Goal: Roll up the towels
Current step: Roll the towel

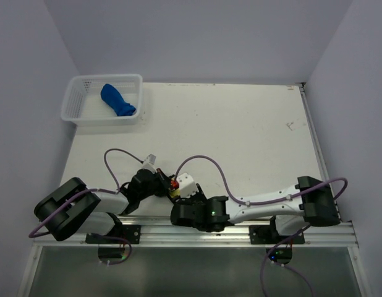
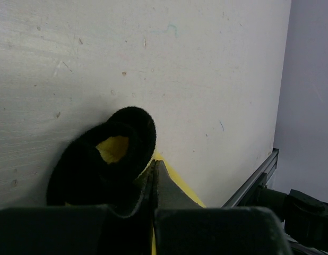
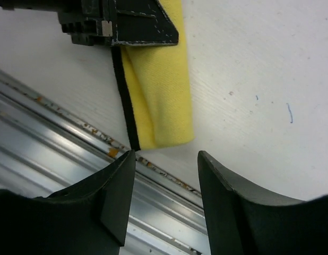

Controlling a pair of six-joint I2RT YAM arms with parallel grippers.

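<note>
A yellow towel (image 3: 164, 90) with a black hem (image 3: 124, 106) lies at the table's near edge. In the left wrist view one end is curled into a loose loop (image 2: 115, 149), black outside and yellow inside. In the top view only a yellow sliver (image 1: 177, 193) shows between the two grippers. My left gripper (image 2: 155, 162) is shut on the towel's edge; it shows at the top of the right wrist view (image 3: 145, 32). My right gripper (image 3: 166, 154) is open, just short of the towel's other end and touching nothing. A rolled blue towel (image 1: 118, 100) lies in a white basket (image 1: 106, 78).
The basket stands at the far left corner of the white table (image 1: 240, 136). The aluminium rail (image 3: 58, 133) along the table's near edge runs right under my right fingers. Purple walls close in the far side, left and right.
</note>
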